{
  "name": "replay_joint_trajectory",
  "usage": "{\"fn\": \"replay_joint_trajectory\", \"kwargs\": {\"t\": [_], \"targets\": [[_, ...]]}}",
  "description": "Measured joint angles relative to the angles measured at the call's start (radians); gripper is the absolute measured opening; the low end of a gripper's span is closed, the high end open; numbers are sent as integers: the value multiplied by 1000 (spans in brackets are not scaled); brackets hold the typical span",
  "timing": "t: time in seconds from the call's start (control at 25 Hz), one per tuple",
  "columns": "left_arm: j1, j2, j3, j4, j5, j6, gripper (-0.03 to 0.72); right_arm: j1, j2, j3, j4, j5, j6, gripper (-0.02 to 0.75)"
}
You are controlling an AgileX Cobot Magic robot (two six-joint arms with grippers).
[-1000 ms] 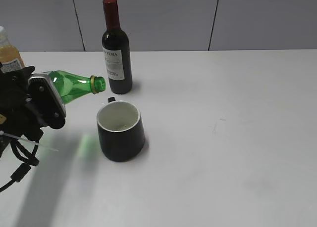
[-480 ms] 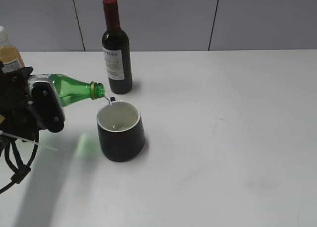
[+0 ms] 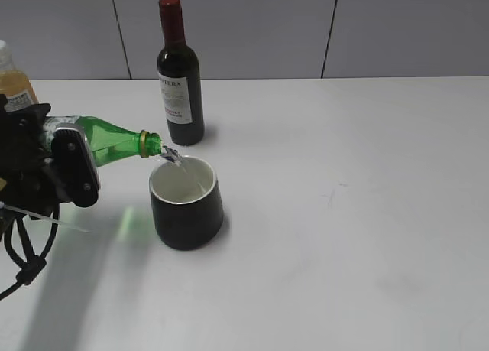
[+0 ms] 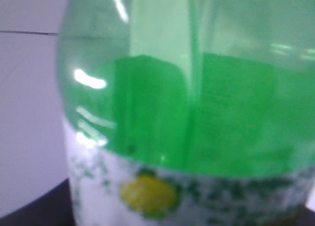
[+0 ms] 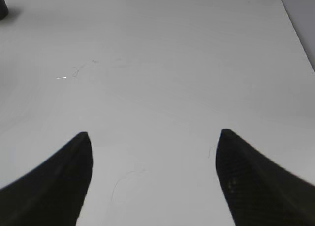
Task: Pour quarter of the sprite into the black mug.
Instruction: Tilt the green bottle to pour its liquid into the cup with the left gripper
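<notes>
While pouring, clear-green sprite [image 3: 114,141] over squat black mug [image 3: 186,204]

Three bottles are in view: one sprite [image 3: 114,141] tipped over near the left edge of the table [image 3: 351,213], one dark wine bottle [image 3: 179,79] standing toward the back edge, and one orange juice bottle [image 3: 14,82] at the back left corner. There is one black mug [image 3: 186,202], left of the table's middle. Two end effectors show: the left end effector [image 3: 65,164] at the left edge and the right end effector [image 5: 155,179], seen only in its own wrist view.
</notes>
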Motion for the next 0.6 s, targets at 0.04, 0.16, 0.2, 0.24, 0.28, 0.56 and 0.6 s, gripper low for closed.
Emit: {"fn": "replay_joint_trajectory", "kwargs": {"t": [0.04, 0.16, 0.2, 0.24, 0.28, 0.56, 0.6], "targets": [[0, 0, 0, 0, -1, 1, 468, 0, 0, 0, 0, 0, 0, 590], [0, 0, 0, 0, -3, 2, 468, 0, 0, 0, 0, 0, 0, 590], [0, 0, 0, 0, -4, 2, 468, 0, 0, 0, 0, 0, 0, 590], [0, 0, 0, 0, -6, 2, 468, 0, 0, 0, 0, 0, 0, 590], [0, 0, 0, 0, -7, 2, 468, 0, 0, 0, 0, 0, 0, 590], [0, 0, 0, 1, 0, -10, 468, 0, 0, 0, 0, 0, 0, 590], [0, 0, 0, 1, 1, -10, 468, 0, 0, 0, 0, 0, 0, 590]]}}
